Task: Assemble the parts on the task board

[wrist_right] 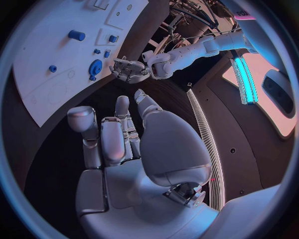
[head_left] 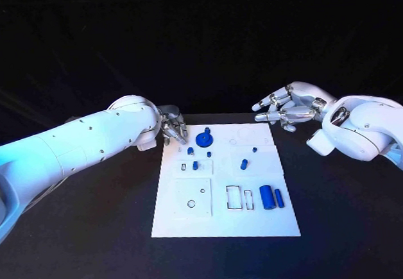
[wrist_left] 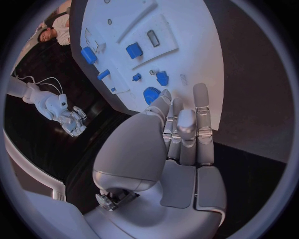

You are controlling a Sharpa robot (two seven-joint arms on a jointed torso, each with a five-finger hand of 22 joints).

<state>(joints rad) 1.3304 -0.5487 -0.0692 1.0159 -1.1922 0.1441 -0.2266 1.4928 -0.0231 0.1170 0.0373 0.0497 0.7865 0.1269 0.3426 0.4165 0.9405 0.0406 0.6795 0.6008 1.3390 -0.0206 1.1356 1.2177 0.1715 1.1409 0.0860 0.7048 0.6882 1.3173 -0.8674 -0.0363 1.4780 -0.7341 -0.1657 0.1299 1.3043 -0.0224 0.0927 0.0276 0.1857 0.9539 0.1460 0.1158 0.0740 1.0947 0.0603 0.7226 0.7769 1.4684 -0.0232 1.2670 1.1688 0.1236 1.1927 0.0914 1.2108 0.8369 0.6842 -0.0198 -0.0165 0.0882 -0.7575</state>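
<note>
My left hand [head_left: 170,128] hovers at the far left corner of the white rectangular task board [head_left: 184,218], fingers partly bent, close together and empty (my forearm hides its palm from the head camera). My right hand [head_left: 290,106] hangs off the far right corner, fingers loosely apart, holding nothing. The small blue plastic parts [head_left: 272,198] lie scattered on the board, and the toothed blue round gear [wrist_left: 151,94] shows its teeth clearly from my left wrist.

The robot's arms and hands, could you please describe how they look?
Both arms are glossy white rounded shells with small dark dots. The left robot hand and right robot hand are silver metal, with segmented fingers and smooth grey palm pads. A thin cable trails by the right arm.
</note>
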